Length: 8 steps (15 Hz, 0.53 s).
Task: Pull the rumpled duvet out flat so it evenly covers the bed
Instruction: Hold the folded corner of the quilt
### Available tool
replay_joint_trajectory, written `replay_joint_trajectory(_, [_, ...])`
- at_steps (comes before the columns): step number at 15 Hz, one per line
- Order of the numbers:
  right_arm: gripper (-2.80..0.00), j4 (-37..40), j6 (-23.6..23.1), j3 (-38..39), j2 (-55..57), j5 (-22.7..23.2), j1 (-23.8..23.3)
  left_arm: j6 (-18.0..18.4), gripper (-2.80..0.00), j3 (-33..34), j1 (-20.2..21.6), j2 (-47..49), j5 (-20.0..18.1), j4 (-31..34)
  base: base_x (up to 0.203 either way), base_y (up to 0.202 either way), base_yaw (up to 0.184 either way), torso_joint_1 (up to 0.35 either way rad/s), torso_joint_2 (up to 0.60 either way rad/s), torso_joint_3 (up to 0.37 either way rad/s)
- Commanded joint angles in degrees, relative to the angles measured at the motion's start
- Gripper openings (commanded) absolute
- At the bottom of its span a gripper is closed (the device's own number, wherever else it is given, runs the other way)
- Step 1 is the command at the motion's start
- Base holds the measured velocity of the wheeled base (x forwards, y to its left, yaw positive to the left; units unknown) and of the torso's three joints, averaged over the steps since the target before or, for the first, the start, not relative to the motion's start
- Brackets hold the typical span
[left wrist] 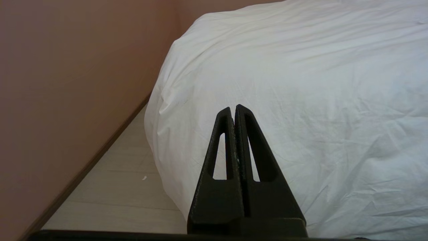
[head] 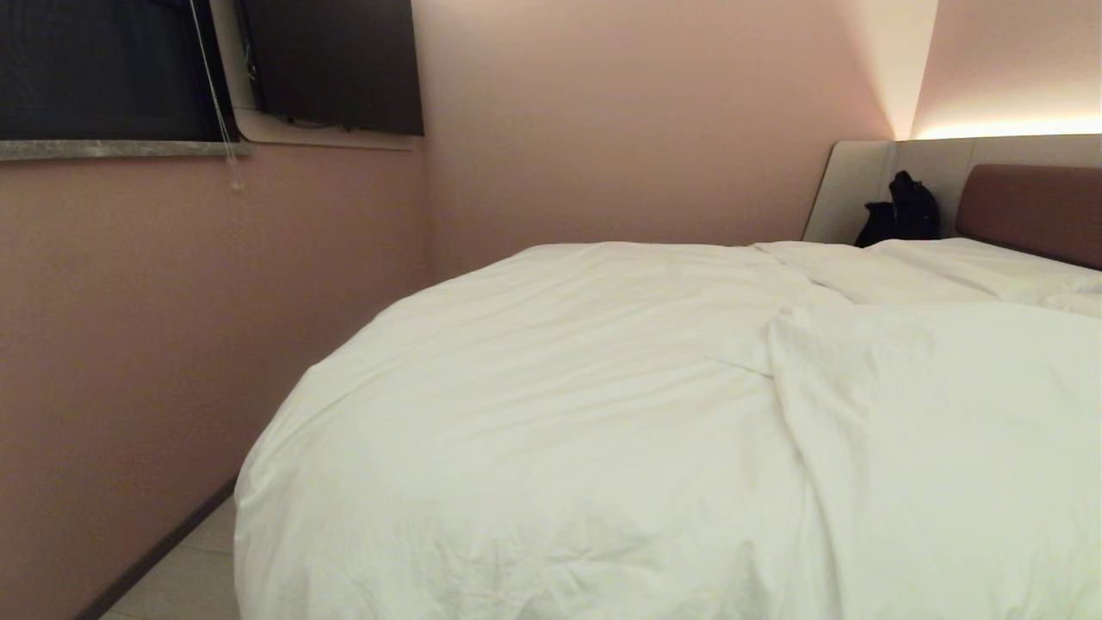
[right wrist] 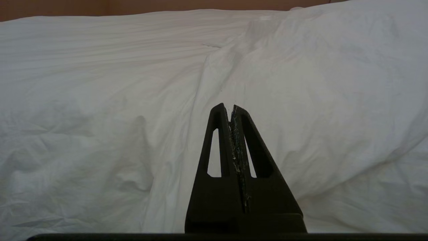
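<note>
Nothing had begun: the duvet lay rumpled over the bed, one fold lapped across its right half. The left hand and right hand hung before it, both pinched closed, empty.

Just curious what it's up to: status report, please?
Left gripper and right gripper shut, empty, short of the bed. Duvet rumpled, a fold on the robot's right. Black bag by the headboard, nothing blocking.
</note>
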Motion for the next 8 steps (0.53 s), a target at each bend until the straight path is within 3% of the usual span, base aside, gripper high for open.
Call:
replay_joint_trajectory(1, [-2.80, -0.02, 0.03, 0.01, -0.02, -0.01, 0.06, -0.04, -2.80, 0.00, 0.02, 0.09, -0.01, 0.00, 0.000, 0.000, 0.000, 0.000, 0.00, 0.000])
replay_joint_trajectory(8, [-2.80, -0.02, 0.03, 0.01, -0.02, -0.01, -0.02, -0.22, -2.80, 0.00, 0.02, 0.09, -0.01, 0.08, 0.000, 0.000, 0.000, 0.000, 0.00, 0.000])
